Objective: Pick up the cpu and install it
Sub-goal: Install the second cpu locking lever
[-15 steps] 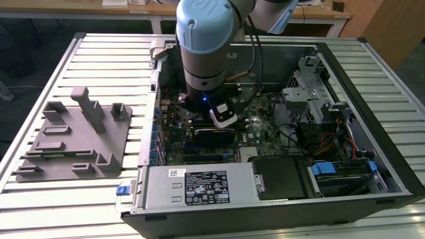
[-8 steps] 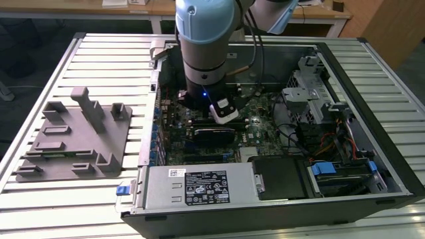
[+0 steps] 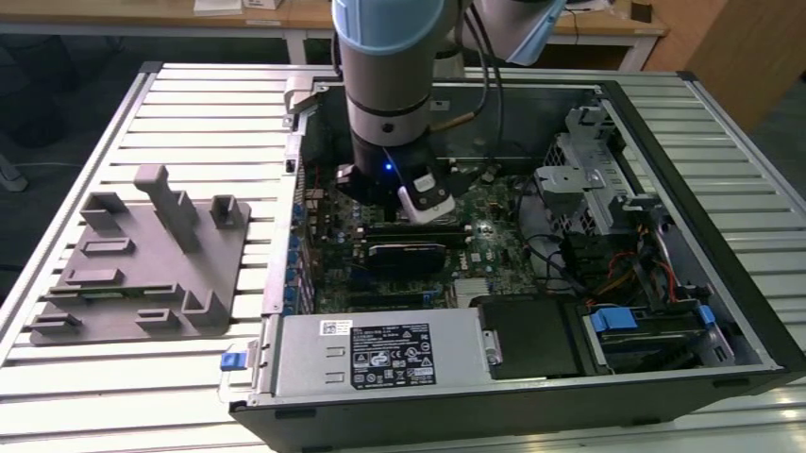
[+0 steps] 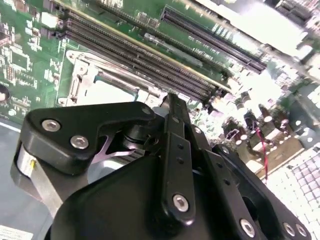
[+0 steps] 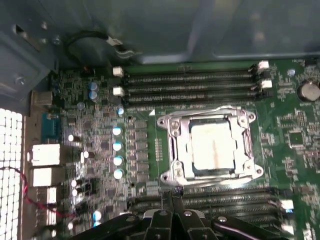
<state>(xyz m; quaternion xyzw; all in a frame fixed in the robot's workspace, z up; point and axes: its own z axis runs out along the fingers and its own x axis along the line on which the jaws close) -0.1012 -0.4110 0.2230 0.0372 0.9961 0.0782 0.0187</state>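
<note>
Motherboard [image 5: 100, 145] fills the floor of an open computer case [image 3: 743, 311] that lies on its side on a slatted white table [image 3: 113, 377], and the arm [image 3: 391, 85] reaches straight down into the middle of it. The gripper [image 5: 172, 200] hangs just above the board; in both wrist views its black fingers [image 4: 172, 130] look pressed together with nothing between them.

The cpu [image 5: 212, 145] sits in its socket [image 5: 172, 175] near the middle of the board, its pale metal top flat inside the silvery frame. In the first wrist view the fingertips are just beside the socket's edge, over the nearer bank of black memory slots [image 5: 230, 200], apart from the chip. A second bank of memory slots [image 5: 190, 85] runs along the socket's far side, toward the case wall. In the second wrist view the chip [image 4: 107, 92] shows as a pale patch just beyond the gripper's black linkage.

Outside the case, toward the table's edge on the exterior view's left, rests a grey fixture tray [image 3: 139, 274] with upright blocks. Inside the case, along its near wall, lies a silver power supply [image 3: 365, 354] with a label, and blue-tabbed drive bays [image 3: 629, 321] sit toward the exterior view's right.
</note>
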